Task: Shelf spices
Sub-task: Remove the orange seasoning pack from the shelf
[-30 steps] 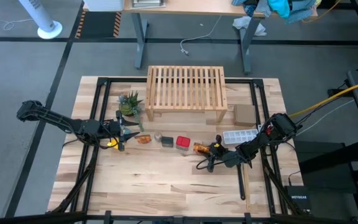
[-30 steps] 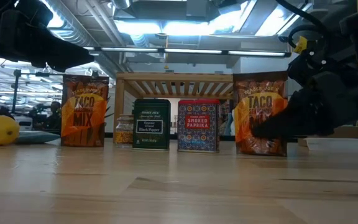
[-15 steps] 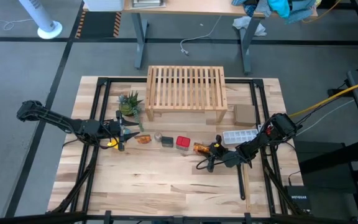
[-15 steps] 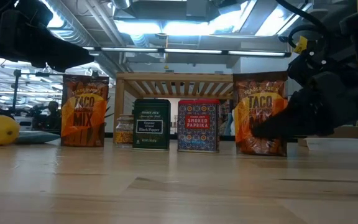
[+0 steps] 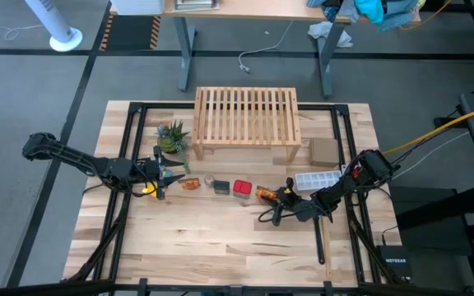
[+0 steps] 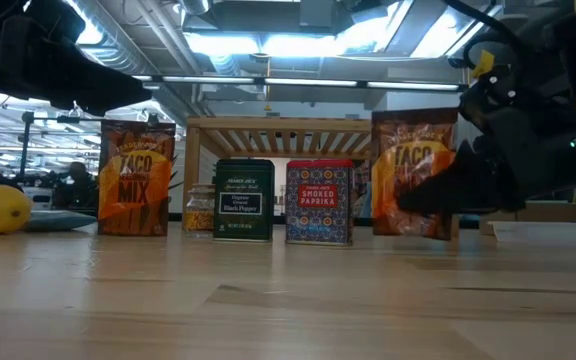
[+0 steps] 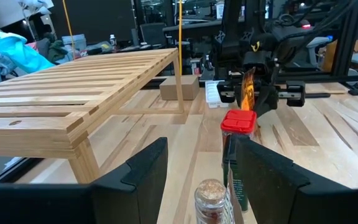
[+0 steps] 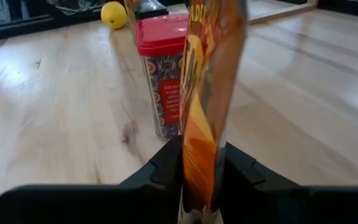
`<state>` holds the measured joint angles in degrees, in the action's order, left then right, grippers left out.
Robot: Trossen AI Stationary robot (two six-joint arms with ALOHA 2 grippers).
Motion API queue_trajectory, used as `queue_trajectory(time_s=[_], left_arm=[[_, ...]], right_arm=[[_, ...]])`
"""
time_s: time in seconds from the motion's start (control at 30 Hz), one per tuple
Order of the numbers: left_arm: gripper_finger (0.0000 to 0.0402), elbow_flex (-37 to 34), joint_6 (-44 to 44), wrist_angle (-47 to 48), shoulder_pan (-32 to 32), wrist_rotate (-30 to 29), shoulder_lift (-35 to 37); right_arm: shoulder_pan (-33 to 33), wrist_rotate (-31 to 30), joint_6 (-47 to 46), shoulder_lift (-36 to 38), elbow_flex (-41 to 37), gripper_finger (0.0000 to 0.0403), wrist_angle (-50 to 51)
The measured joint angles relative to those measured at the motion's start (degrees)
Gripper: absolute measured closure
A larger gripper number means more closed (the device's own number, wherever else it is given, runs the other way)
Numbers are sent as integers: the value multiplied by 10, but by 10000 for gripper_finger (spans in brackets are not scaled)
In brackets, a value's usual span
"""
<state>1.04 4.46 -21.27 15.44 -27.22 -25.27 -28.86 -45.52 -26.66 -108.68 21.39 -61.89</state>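
The spices stand in a row in front of the shelf (image 5: 246,117): an orange packet (image 6: 134,180), a tiny clear jar (image 6: 200,208), a dark grey box (image 6: 243,199) and a red tin (image 6: 319,202). My right gripper (image 5: 280,201) is shut on the second orange packet (image 6: 413,175) at the row's right end. My left gripper (image 5: 168,174) hovers open at the row's left end, by the first packet (image 5: 189,183). Its wrist view looks along the row over the jar (image 7: 211,198) to the red tin (image 7: 238,122). My right gripper pinches the right orange packet by its lower part (image 8: 199,168), one finger (image 8: 166,163) on each flat face. The fingers come level from the table's right side. The packet stands nearly upright, a little tilted, with its bottom edge (image 6: 413,234) just clear of the table.
A small green plant (image 5: 172,136) stands by the shelf's left leg and a yellow lemon (image 5: 148,189) lies under my left arm. A white ice-cube tray (image 5: 317,179) and a brown box (image 5: 324,150) lie to the right of the shelf. The near half of the table is bare wood.
My right gripper has risen a little. The right orange packet has come up off the table with it and has tipped slightly; before, it stood on the wood.
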Motion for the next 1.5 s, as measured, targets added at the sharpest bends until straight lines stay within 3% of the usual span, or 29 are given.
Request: queue_trajectory(time_s=[0.4,0.67,0.83,1.03,1.5], left_arm=[[219,0,0,26,0,0,0],[219,0,0,106,0,0,0],[219,0,0,170,0,0,0],[219,0,0,187,0,0,-3],[219,0,0,188,0,0,-3]], right_arm=[[0,22,0,0,4,322,1],[0,108,-6,0,20,322,-12],[0,138,-7,0,52,322,30],[0,145,-1,0,79,322,95],[0,148,-6,0,95,322,69]])
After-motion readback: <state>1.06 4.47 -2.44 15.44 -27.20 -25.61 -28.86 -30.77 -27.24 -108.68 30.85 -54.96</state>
